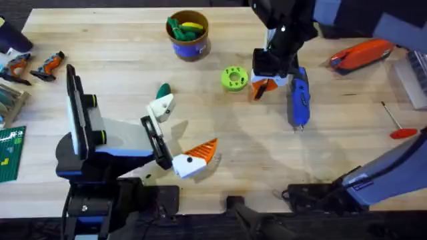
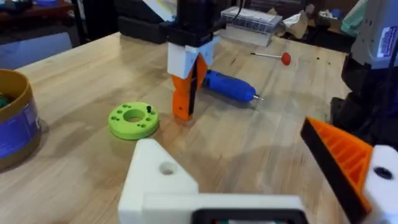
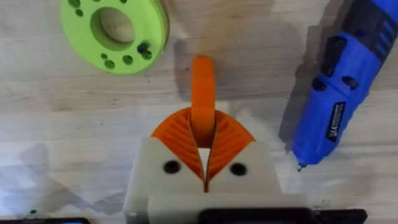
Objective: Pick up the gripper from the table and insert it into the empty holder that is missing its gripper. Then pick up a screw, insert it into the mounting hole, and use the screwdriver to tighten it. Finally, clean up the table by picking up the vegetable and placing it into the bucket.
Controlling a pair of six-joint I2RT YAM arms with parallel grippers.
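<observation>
The orange gripper [image 3: 203,93] is pinched upright between the right gripper [image 3: 204,163] pads — its lower end is seen down at the tabletop, between the lime-green disc [image 1: 234,78] at its 9 o'clock and the blue screwdriver [image 1: 298,100] at 3 o'clock. The left gripper [image 1: 179,137] is spread wide, nothing held; one white holder [image 2: 163,180] is bare, the other finger is fitted with an orange tip. The green vegetable [image 1: 163,89] is left on the table right by that bare holder — the bucket [image 1: 189,37] is found at 12 o'clock, already loaded with green and yellow pieces.
</observation>
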